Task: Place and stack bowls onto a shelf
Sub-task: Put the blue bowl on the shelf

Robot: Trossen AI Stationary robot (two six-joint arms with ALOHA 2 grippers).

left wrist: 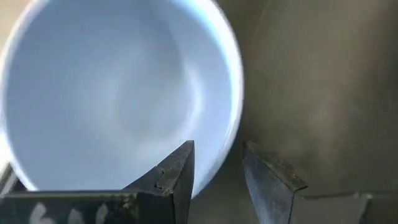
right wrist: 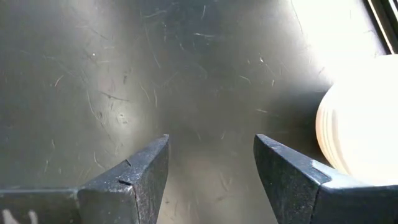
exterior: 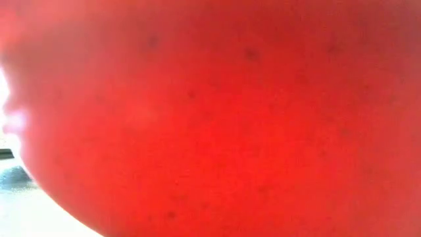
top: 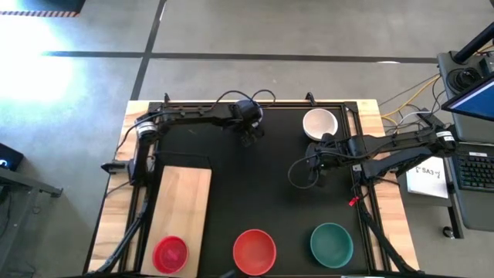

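On the light wooden board shelf sits one magenta plastic bowl. My left claw hangs open over a white plastic bowl. Red bowl, teal bowl and white bowl wait on the black counter; my right claw gapes empty.

Grey concrete floor, dark seam lines crossing it. Bright glare patch far left. Desk at right: laptop, papers, cables.
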